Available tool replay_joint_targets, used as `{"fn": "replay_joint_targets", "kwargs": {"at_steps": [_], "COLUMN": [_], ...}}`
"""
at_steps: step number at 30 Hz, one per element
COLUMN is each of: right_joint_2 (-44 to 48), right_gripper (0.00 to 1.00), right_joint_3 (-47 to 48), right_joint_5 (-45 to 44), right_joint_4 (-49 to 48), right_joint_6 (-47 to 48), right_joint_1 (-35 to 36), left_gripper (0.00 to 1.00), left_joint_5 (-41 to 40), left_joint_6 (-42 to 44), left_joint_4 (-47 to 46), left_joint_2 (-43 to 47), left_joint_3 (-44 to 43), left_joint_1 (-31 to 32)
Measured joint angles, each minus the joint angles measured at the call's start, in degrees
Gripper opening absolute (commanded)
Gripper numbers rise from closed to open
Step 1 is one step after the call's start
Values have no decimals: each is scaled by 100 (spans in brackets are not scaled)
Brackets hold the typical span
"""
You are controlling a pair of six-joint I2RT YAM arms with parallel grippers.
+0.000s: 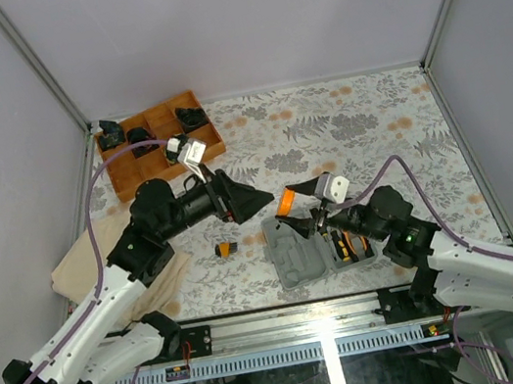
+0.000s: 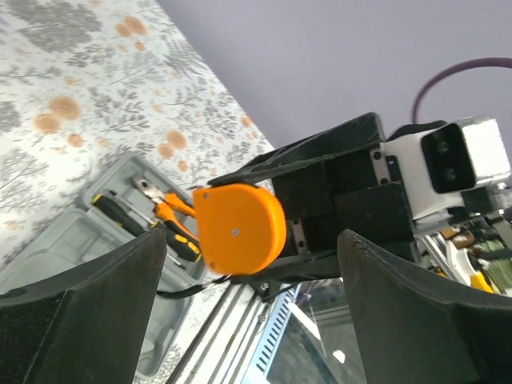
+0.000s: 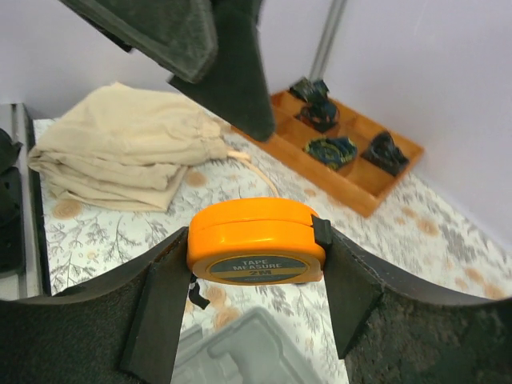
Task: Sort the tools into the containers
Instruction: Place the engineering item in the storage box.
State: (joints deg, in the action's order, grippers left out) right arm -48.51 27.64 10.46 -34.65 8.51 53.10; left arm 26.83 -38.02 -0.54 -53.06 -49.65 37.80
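The orange tape measure hangs above the table, near the grey case's far edge. My right gripper is shut on it. In the right wrist view the pads press both sides of the tape measure. My left gripper stands open just left of it, its fingers apart and off the tape measure. Orange-handled pliers and a black-and-yellow screwdriver lie in the case's right half. A stubby yellow-black bit lies on the table, left of the case.
A brown wooden divided tray with black parts stands at the back left. A beige cloth bag lies at the left, under my left arm. The metal frame rail runs along the near edge.
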Motion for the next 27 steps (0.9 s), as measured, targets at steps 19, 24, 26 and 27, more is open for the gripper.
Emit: {"fn": "replay_joint_targets", "kwargs": {"at_steps": [19,24,26,27], "right_joint_2": [-909,-1283,-1412,-1458], "right_gripper": [16,17,17,17], "right_joint_3": [2317,2667,2752,2774], "right_joint_5": [-1445,-1443,-1394,-1368], "right_joint_4": [5272,6225,6437,6509], "right_joint_6": [-2127,-2767,-2931,-3003], "right_joint_1": [-2,-2,0,0], "left_gripper": [88,88,88,87], "left_joint_5": [-2232,-2483,-2549,-2581], "left_joint_6": [507,527,527,527], "left_joint_4": [1777,1895,1963,1991], "left_joint_2": [116,118,118,118], "left_joint_3": [-105,-107,-107,-107], "left_joint_1": [-2,-2,-2,-2]}}
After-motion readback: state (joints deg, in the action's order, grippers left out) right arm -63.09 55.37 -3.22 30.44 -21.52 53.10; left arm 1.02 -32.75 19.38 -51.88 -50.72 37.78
